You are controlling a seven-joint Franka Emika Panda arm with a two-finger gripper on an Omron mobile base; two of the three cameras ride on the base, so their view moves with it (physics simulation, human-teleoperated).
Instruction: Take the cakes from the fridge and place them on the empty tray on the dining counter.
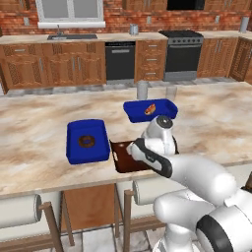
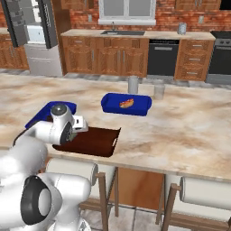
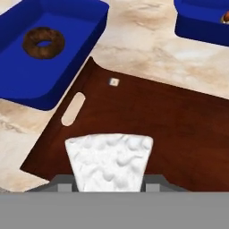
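Note:
A white-topped wedge of cake (image 3: pixel 109 161) sits between my gripper's (image 3: pixel 109 187) two fingertips, which are shut on its sides. It hangs just over the near part of the dark brown tray (image 3: pixel 170 129), by the tray's cut-out handle. That tray (image 1: pixel 123 161) (image 2: pixel 97 142) lies near the front edge of the beige marbled dining counter (image 1: pixel 39 133) (image 2: pixel 180 131), with my hand above it. The silver-grey fridge (image 2: pixel 40 58) stands far back on the left with its doors swung open.
A blue tray (image 1: pixel 87 147) (image 3: pixel 67 67) holding a brown ring donut (image 3: pixel 43 42) lies left of the brown tray. Another blue tray (image 1: pixel 150 109) (image 2: pixel 125 103) sits behind it, with two grey canisters (image 1: pixel 142 90) further back. Stools (image 1: pixel 17 209) (image 2: pixel 205 191) stand under the counter's front edge.

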